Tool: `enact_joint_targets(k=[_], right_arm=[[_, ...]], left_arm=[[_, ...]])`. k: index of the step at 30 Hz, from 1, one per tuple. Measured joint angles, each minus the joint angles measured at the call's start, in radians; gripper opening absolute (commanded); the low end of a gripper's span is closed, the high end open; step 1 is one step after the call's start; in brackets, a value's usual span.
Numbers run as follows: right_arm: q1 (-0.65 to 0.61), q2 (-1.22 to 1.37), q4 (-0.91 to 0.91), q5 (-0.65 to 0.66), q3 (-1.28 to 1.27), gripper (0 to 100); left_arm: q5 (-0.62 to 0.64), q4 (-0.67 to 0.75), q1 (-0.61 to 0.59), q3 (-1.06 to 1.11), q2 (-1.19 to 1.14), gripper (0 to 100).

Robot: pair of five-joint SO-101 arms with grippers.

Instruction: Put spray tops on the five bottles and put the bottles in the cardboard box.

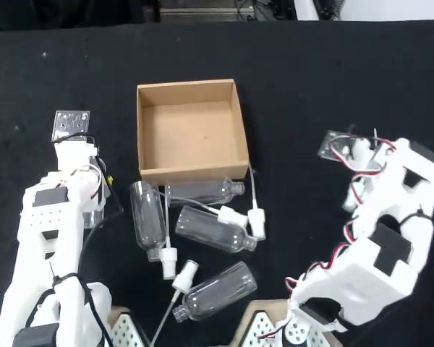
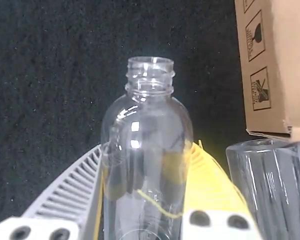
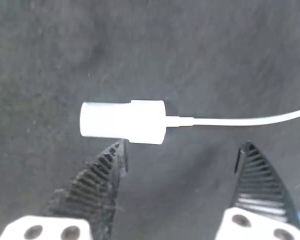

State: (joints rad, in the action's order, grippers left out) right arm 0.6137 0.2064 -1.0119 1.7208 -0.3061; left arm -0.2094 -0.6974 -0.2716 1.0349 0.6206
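My left gripper (image 2: 147, 150) is shut on a clear bottle (image 2: 149, 145) with an open, uncapped neck, just left of the cardboard box (image 2: 277, 65). In the high view the left arm (image 1: 58, 210) stands at the box's (image 1: 192, 137) near left corner. My right gripper (image 3: 182, 148) hangs open just above a white spray top (image 3: 124, 121) that lies on the black cloth, its thin tube trailing sideways. The right arm (image 1: 380, 191) is at the right of the table. Three more clear bottles (image 1: 146, 215) (image 1: 202, 191) (image 1: 213, 229) lie in front of the box, and another one (image 1: 215, 290) lies nearer.
The box is empty inside. Several loose spray tops (image 1: 257, 220) (image 1: 168, 262) with long tubes lie among the bottles. Another lying bottle (image 2: 270, 195) is close beside the held one. Black cloth covers the table, with free room between the box and the right arm.
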Motion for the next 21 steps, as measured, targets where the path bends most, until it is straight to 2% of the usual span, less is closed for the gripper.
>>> enact_joint_targets(k=[11, 21], right_arm=[[-0.095, 0.0, 0.006, 0.002, -0.066, 31.9], [-0.106, -0.087, 0.006, 0.002, -0.092, 32.1]], left_arm=[[0.0, 0.0, 0.0, 0.0, 0.0, 3], [0.0, 0.0, 0.0, 0.0, 0.0, 3]])
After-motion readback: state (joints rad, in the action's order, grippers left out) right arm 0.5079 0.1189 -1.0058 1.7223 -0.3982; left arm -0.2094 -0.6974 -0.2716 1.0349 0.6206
